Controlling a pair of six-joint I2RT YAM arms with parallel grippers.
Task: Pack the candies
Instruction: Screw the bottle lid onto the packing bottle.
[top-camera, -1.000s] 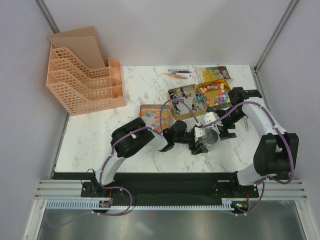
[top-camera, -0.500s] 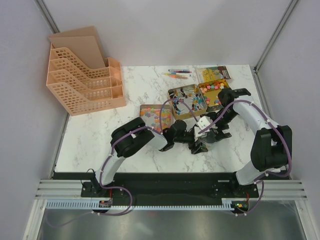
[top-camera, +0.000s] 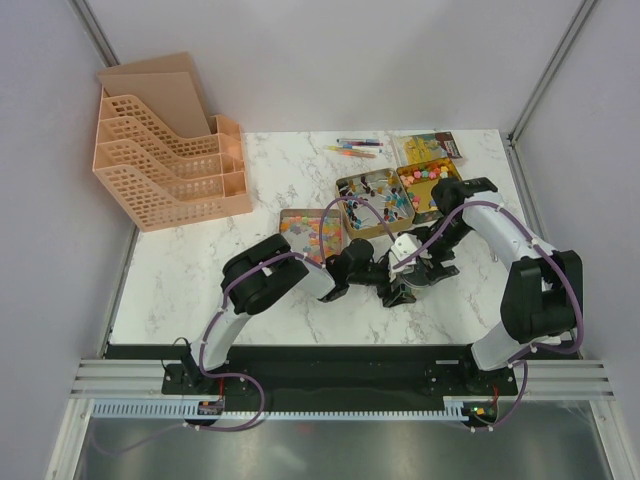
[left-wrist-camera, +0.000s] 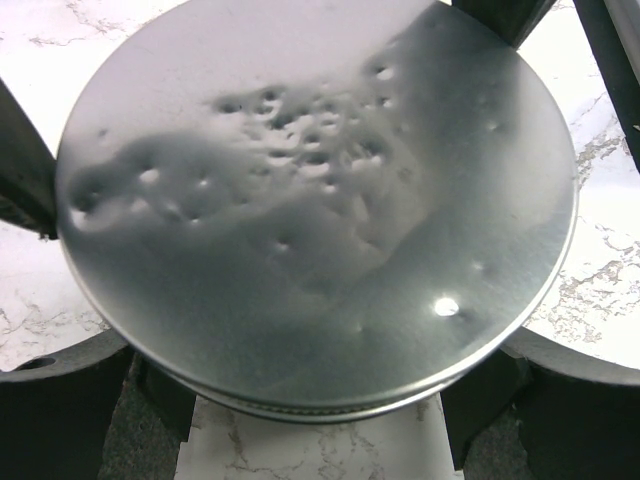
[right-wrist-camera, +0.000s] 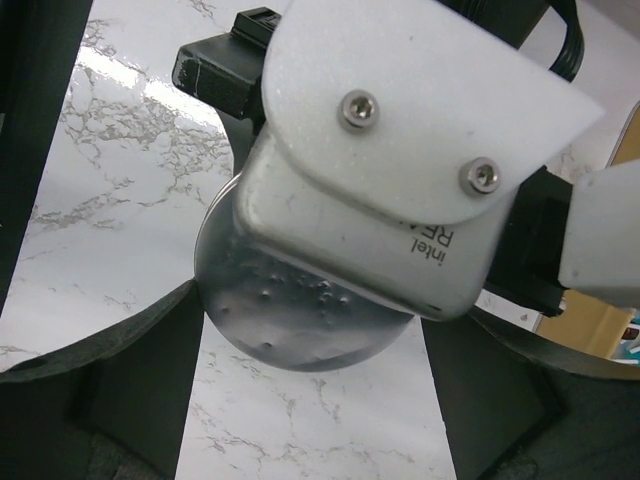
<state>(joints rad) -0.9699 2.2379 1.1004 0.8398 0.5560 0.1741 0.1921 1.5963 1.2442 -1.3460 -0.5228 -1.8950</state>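
Swung in leftward, right pincer just closed on round tin, jaws gripping its upper sides; left pincer clamped on tin's sides. Candies in open trays just beyond, nearer right arm.

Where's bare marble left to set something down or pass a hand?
Free: the front-left marble between the file organizer and the left arm; the back strip between the organizer and the pens. Crowded: right-centre, where the trays of candies, the round tin and the right arm bunch together.
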